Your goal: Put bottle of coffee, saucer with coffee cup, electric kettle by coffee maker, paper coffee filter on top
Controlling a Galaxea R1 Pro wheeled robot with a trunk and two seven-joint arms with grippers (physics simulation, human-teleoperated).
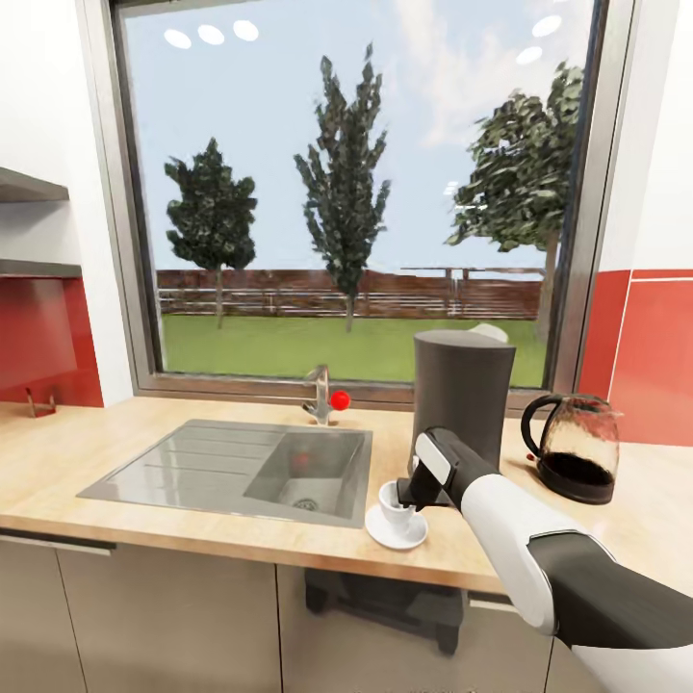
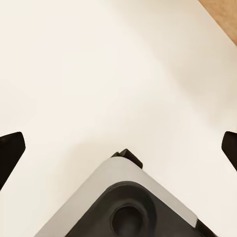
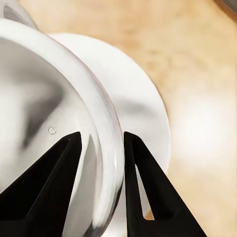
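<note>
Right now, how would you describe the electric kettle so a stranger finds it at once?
Start at the big window, then drop to the kitchen countertop. Right of the tall dark coffee maker stands the electric kettle. Unlike its neighbours, it is rounded clear glass with a black base and loop handle.

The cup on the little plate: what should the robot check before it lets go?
1. Coffee cup sits on the saucer: ok.
2. Saucer is next to the coffee maker on the kitchen countertop: ok.
3. Right gripper fingers straddle the cup's rim, one inside and one outside: ok.
4. Cup stands upright: ok in the head view.
5. Electric kettle beside the coffee maker: ok.
6. Paper coffee filter on top of the coffee maker: cannot tell, only a pale shape shows there.
</note>
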